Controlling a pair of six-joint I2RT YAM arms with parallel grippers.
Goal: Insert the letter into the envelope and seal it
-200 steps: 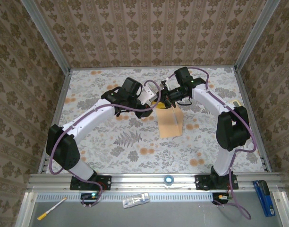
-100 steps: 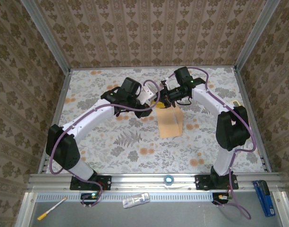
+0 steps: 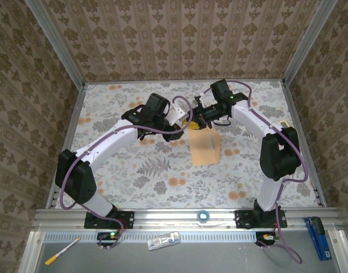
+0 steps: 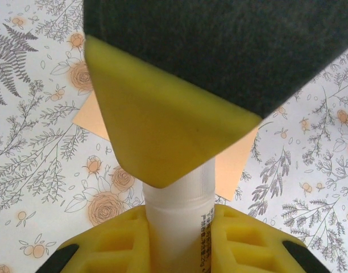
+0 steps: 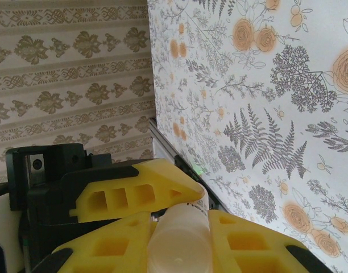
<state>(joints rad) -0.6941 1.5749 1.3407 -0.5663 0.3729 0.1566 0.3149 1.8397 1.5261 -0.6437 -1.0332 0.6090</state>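
Left tool [image 4: 172, 200] grips white tube [image 4: 177, 219] (small print on side); envelope [image 4: 237, 162] below.

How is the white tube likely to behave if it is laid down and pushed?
The white tube is a smooth round cylinder, so it would probably roll. Standing on end, being slim, it may tip. It shows no dent in the left gripper, so it seems stiff.

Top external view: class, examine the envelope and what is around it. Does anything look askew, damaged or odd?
The envelope lies slightly askew to the table edges, with no damage visible. The odd part: the left claw and right claw both clamp one white tube, held over its far end.
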